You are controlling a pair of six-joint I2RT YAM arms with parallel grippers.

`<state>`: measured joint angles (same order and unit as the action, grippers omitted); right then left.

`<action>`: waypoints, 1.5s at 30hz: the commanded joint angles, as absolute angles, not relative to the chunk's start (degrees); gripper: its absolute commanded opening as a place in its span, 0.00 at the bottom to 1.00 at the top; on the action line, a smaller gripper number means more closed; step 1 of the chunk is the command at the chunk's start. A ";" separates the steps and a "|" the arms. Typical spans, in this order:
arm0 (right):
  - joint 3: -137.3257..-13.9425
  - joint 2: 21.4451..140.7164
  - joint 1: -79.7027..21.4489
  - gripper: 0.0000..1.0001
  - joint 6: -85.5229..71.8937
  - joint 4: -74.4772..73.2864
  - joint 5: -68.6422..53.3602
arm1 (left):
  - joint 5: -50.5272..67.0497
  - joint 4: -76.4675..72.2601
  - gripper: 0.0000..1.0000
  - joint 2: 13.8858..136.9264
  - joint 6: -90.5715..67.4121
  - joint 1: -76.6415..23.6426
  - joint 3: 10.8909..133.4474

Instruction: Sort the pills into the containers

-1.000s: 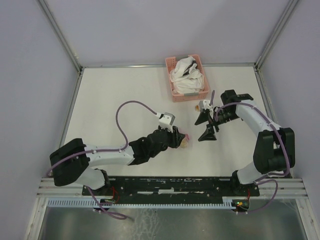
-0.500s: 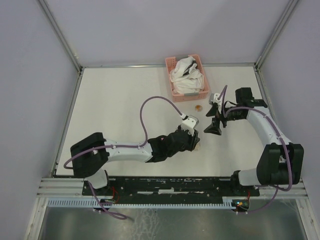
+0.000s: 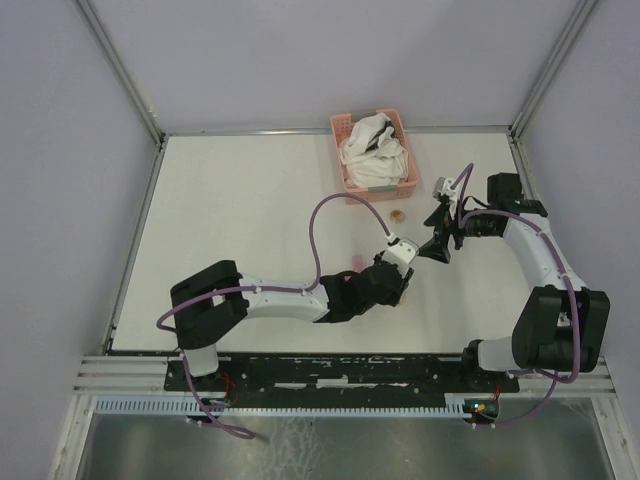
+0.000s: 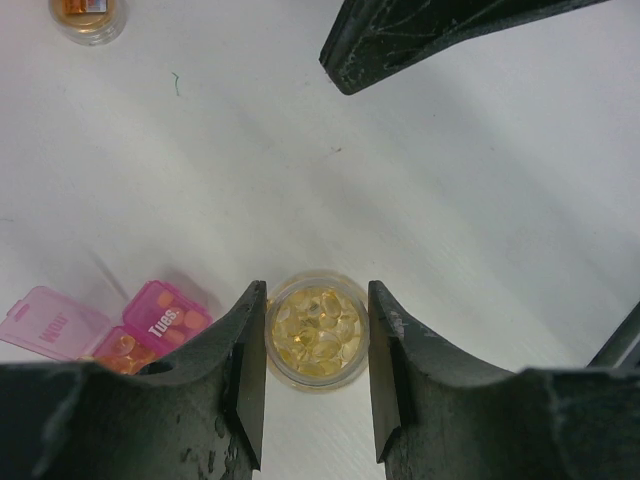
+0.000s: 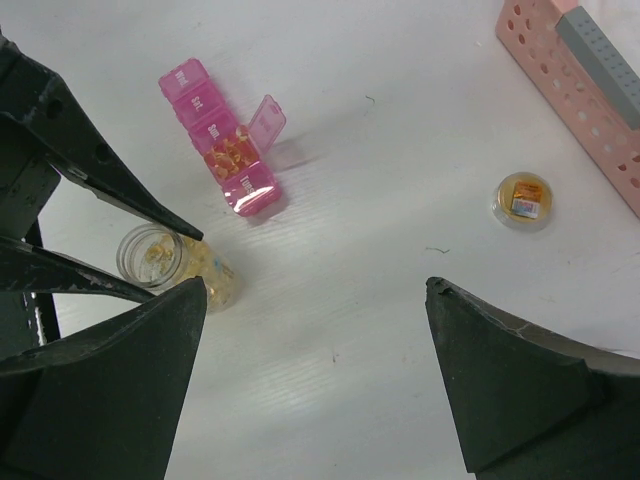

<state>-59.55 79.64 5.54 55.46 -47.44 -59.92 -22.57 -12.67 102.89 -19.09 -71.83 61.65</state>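
A small clear jar (image 4: 317, 335) full of yellow pills (image 4: 318, 328) stands with its mouth open between the fingers of my left gripper (image 4: 317, 288), which is shut on it. In the right wrist view the same jar (image 5: 152, 256) shows at the left, held by the dark left fingers (image 5: 90, 150). The containers (image 5: 215, 135), a magenta strip box, lie just beyond it with one lid up and pills in that compartment (image 5: 232, 155). My right gripper (image 5: 315, 290) hangs open over bare table to the jar's right. From above, the left gripper (image 3: 398, 280) sits close to the right gripper (image 3: 437, 246).
A round jar lid (image 5: 525, 198) with an orange label lies on the table near the pink lattice basket (image 3: 352, 183), which holds white cloth. The strip box (image 3: 357, 262) lies just left of my left gripper. A right finger (image 4: 430, 40) shows at the top of the left wrist view.
My left arm has carried the jar to the right, away from the strip box and toward the right gripper. The right gripper has drawn back to the right and stayed open.
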 commanded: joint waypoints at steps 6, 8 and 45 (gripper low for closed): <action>-60.93 79.70 5.76 1.00 56.92 -49.85 -63.37 | -28.17 -12.38 0.18 105.37 -14.01 -72.99 65.68; -60.92 79.71 5.78 1.00 57.24 -50.10 -63.57 | -29.39 -12.31 0.18 105.85 -13.43 -73.04 66.04; -71.23 91.58 5.72 1.00 114.74 -98.19 -67.28 | -15.42 -15.59 0.85 70.64 5.27 -67.91 37.17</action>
<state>-67.68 90.30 5.58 100.47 -83.70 -64.71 -20.56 -15.38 74.17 -1.58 -70.98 39.77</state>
